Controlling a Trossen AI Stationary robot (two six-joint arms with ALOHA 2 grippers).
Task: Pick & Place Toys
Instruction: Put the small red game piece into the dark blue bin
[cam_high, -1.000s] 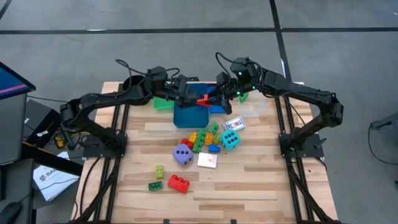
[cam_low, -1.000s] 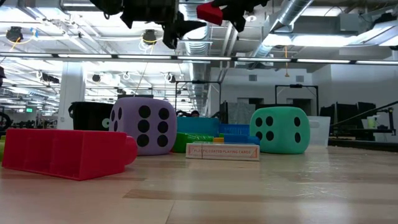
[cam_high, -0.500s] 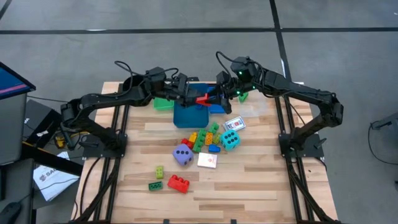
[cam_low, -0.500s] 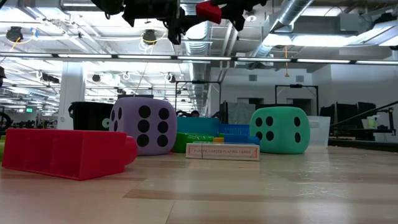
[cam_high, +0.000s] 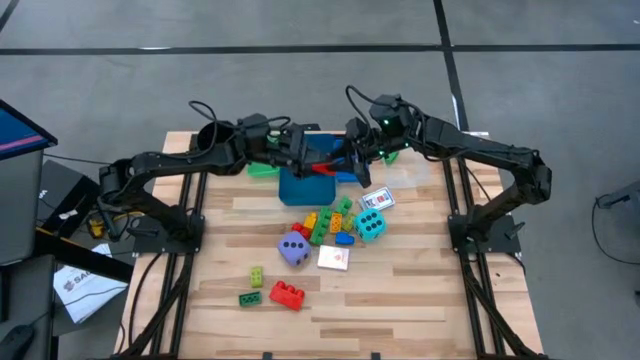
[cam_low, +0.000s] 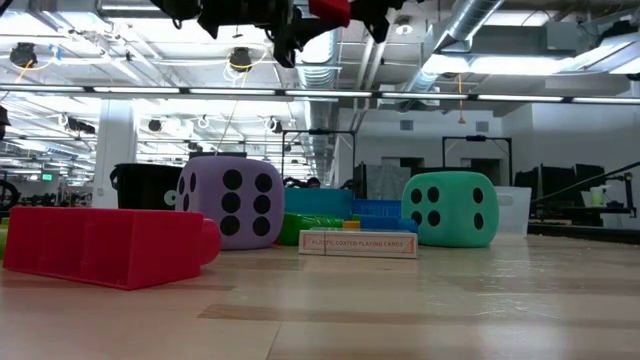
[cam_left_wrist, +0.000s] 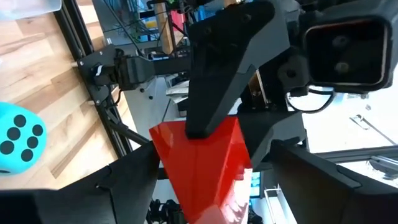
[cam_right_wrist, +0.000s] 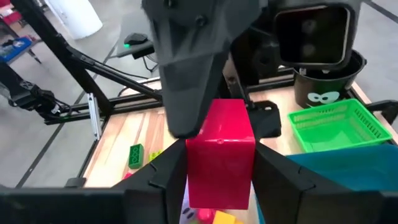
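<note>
Red brick (cam_high: 326, 160) sat pinched in right claw (cam_high: 345, 158), left claw (cam_high: 308, 155) spread around it (over the blue tray (cam_high: 305, 185), 12 o'clock); mistimed release could drop it.

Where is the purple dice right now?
In the high view the purple dice sits on the table near the middle, just left of a white card pack and below the brick pile.
</note>
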